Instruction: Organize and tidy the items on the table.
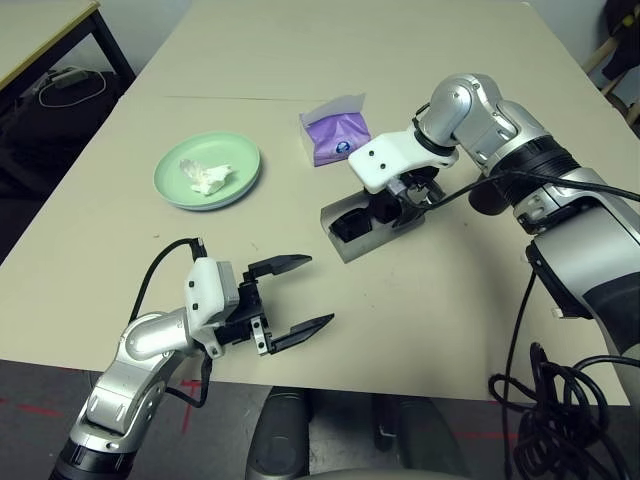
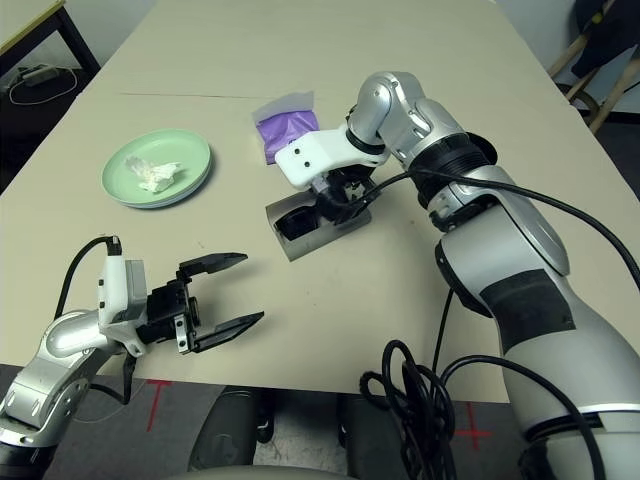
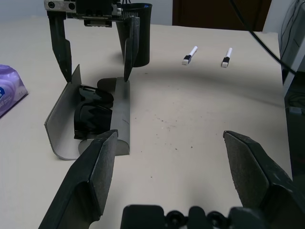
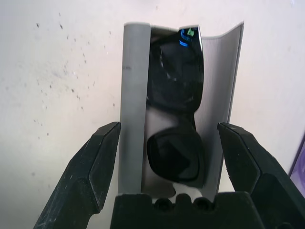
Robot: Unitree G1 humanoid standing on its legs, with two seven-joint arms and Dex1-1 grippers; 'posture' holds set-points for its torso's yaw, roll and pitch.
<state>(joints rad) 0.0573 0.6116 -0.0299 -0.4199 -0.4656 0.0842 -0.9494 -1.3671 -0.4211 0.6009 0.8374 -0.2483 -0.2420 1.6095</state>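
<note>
Hovering wide open, right tool (image 4: 167, 143) straddles glasses case (image 4: 133, 109) holding sunglasses (image 4: 174, 124), grasping nothing

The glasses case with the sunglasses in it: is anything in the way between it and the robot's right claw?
Nothing visible. The right gripper hangs open straight above the open glasses case, and the sunglasses lie inside it in plain sight.
</note>
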